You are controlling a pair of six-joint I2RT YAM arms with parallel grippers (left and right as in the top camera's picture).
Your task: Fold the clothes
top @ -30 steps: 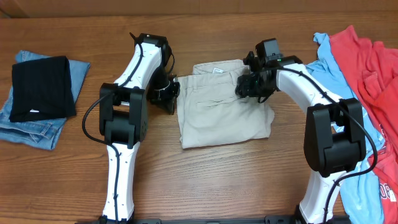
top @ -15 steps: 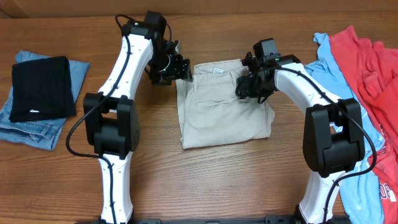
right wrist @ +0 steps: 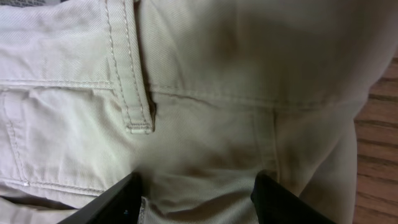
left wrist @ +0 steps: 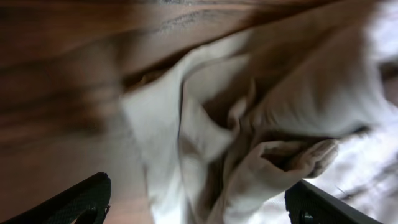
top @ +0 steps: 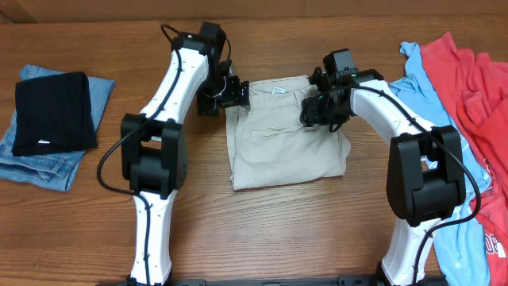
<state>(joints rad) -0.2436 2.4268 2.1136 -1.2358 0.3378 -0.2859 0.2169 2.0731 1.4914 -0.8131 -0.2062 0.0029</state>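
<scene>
The beige khaki shorts (top: 286,135) lie folded in the middle of the table, waistband at the far side. My left gripper (top: 231,93) hovers at their far left corner. In the left wrist view its fingers (left wrist: 84,200) stand wide open around bunched khaki cloth (left wrist: 249,143), gripping nothing. My right gripper (top: 316,111) rests on the waistband at the far right. In the right wrist view it is open (right wrist: 199,202), fingertips (right wrist: 118,200) pressed onto the fabric beside a belt loop (right wrist: 138,93). A light-blue top (top: 421,83) and a red top (top: 476,87) lie heaped at the right.
A folded black garment (top: 51,111) sits on blue jeans (top: 44,167) at the table's left side. The heap of tops reaches the right edge and the front right corner, close to the right arm's base.
My left gripper has opened and swung from the shorts' left edge up to their far left corner. The right gripper has stayed put, its jaws a little wider.
</scene>
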